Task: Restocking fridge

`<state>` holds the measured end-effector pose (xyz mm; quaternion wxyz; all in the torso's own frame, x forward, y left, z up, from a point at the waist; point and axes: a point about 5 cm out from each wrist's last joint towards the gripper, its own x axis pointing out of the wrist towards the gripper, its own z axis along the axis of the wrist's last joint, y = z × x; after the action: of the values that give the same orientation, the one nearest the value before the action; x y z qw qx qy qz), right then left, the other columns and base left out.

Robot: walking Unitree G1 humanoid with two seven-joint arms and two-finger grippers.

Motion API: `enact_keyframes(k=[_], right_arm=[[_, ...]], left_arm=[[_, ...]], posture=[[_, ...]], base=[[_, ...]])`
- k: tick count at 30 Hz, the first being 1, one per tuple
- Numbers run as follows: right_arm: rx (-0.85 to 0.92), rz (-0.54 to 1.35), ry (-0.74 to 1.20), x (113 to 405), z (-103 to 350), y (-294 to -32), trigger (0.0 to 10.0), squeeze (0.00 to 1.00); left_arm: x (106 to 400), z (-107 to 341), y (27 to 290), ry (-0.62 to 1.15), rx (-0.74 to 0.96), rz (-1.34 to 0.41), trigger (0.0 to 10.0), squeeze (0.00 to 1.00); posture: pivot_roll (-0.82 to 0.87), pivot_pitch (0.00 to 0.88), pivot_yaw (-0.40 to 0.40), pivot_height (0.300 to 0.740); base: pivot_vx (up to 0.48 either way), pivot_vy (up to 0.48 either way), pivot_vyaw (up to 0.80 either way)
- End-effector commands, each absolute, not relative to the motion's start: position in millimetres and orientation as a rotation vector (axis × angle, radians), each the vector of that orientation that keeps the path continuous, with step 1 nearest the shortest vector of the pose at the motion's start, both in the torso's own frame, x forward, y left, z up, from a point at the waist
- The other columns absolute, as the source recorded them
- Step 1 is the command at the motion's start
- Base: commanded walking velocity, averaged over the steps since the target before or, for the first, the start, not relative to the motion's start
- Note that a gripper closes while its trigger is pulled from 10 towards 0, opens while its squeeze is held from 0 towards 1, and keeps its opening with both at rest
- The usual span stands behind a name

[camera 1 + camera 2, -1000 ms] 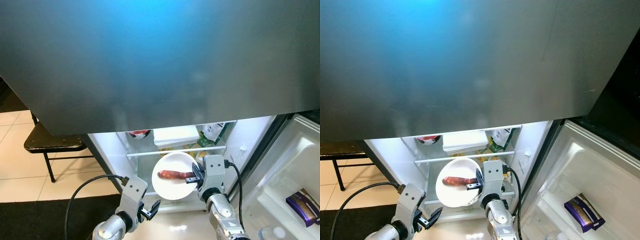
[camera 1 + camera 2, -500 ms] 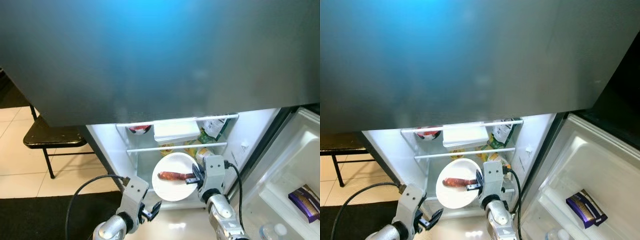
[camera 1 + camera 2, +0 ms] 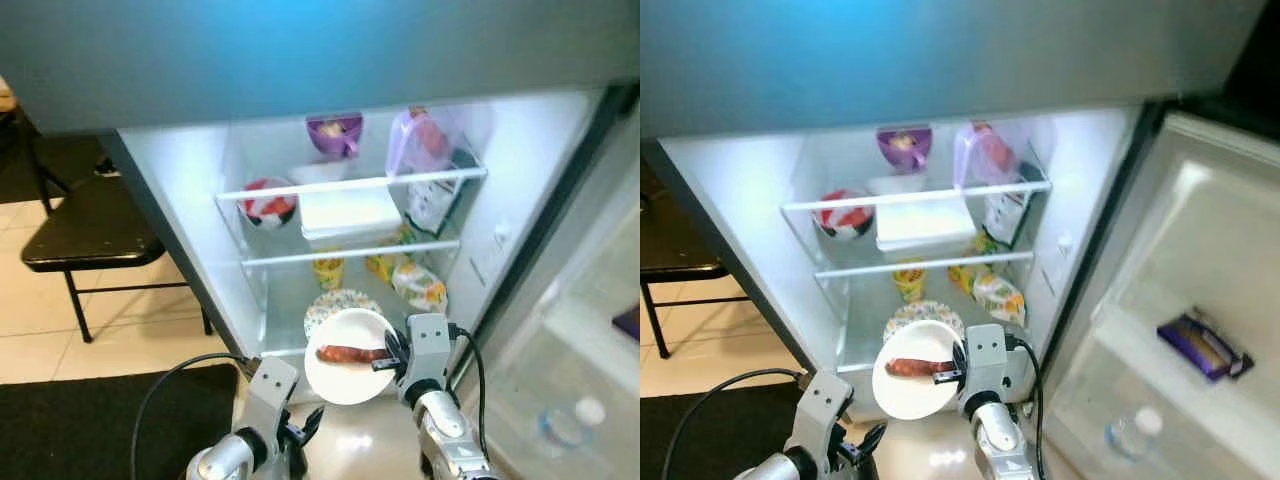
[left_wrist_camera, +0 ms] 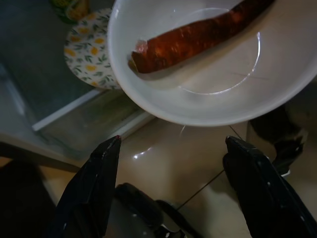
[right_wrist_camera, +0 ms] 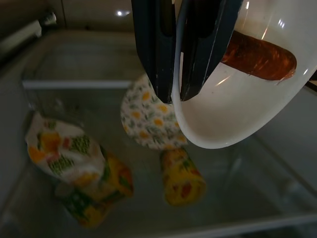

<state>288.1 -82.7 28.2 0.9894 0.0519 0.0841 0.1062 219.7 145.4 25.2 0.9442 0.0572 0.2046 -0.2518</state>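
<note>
A white plate carrying a reddish-brown sausage-like piece of food hangs in front of the open fridge's lower shelf. My right gripper is shut on the plate's right rim; in the right wrist view its fingers clamp the rim from both sides. My left gripper is low, below and left of the plate, open and holding nothing. From the left wrist, the two fingers stand wide apart under the plate.
The lit fridge holds a flower-patterned plate, food bags, a yellow cup, a white box, a red bowl and a purple cup. Its door stands open at right with a bottle. A black chair is on the left.
The camera has moved down with my whole body, so the dark upper door slid up and more fridge shelves show. The plate stays in my right gripper; the left gripper sits lower too.
</note>
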Motion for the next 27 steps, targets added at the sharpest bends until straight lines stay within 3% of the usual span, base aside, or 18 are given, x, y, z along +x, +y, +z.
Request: enact_keyframes(k=[1,15,27], right_arm=[[0.095,0.229,0.189,286,25,-80,10.0,0.0],[0.12,0.255,0.196,287,27,-76,10.0,0.0],[0.274,0.117,0.24,310,36,-86,10.0,0.0]], left_arm=[[216,23,146,0.437,0.113,-0.511,10.0,0.0],[219,29,145,0.414,0.103,-0.477,10.0,0.0],[248,94,151,0.189,0.123,-0.444,10.0,0.0]], posture=[[-0.04,0.162,0.05,0.58],[-0.02,0.186,0.048,0.58],[0.02,0.22,0.066,0.58]], base=[[0.0,0.0,0.0],[0.0,0.0,0.0],[0.0,0.0,0.0]])
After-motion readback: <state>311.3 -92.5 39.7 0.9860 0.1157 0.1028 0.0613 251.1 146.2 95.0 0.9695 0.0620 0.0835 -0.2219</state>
